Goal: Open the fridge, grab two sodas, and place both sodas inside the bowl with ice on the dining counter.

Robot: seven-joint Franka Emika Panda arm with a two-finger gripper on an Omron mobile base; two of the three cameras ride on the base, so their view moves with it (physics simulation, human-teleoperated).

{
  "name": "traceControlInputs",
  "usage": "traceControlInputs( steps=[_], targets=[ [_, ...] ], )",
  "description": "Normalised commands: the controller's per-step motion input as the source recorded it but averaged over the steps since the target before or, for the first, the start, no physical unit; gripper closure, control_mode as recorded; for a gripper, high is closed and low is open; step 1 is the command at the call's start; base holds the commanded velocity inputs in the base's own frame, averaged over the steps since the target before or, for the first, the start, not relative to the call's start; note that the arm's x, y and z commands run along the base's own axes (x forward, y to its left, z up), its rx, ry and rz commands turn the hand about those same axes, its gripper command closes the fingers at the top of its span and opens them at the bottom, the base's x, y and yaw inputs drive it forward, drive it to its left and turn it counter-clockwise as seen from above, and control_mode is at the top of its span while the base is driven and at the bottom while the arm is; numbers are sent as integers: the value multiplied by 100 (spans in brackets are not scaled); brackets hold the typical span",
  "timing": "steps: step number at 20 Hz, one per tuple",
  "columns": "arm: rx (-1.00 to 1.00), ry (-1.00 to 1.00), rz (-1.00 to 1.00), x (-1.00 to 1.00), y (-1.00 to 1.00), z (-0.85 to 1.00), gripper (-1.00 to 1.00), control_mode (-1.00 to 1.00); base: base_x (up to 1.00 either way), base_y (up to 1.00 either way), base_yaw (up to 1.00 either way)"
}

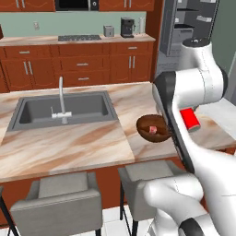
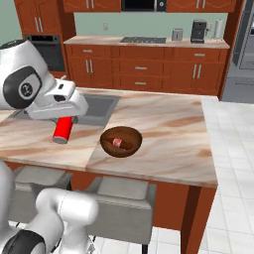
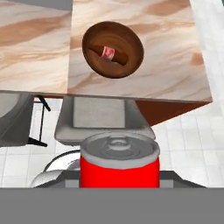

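Left base view: red soda can at centre right, tucked against the arm, just right of the dark bowl on the dining counter; fridge upper right, door open.

Right base view: can hangs tilted under the gripper at left, over the counter, left of the bowl.

Hand view: gripper clamped on the can at bottom centre; bowl top centre, holding a brown bottle with a red-white label.
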Motion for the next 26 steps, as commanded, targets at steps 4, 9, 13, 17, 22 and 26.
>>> traceControlInputs(
  steps=[4, 9, 13, 17, 22, 26],
  targets=[
    [-4, 23, 24, 77, -2, -61, 100, -100, 0, 0, 0],
    [0, 15, 31, 73, -5, -46, 100, -100, 0, 0, 0],
    [0, 8, 34, 55, -18, -17, 100, -100, 0, 0, 0],
    [0, 10, 30, 24, -18, -26, 100, -100, 0, 0, 0],
    [2, 11, 27, 11, -23, -33, 100, -100, 0, 0, 0],
    [5, 15, 23, 34, -12, -11, 100, -100, 0, 0, 0]
  ],
)
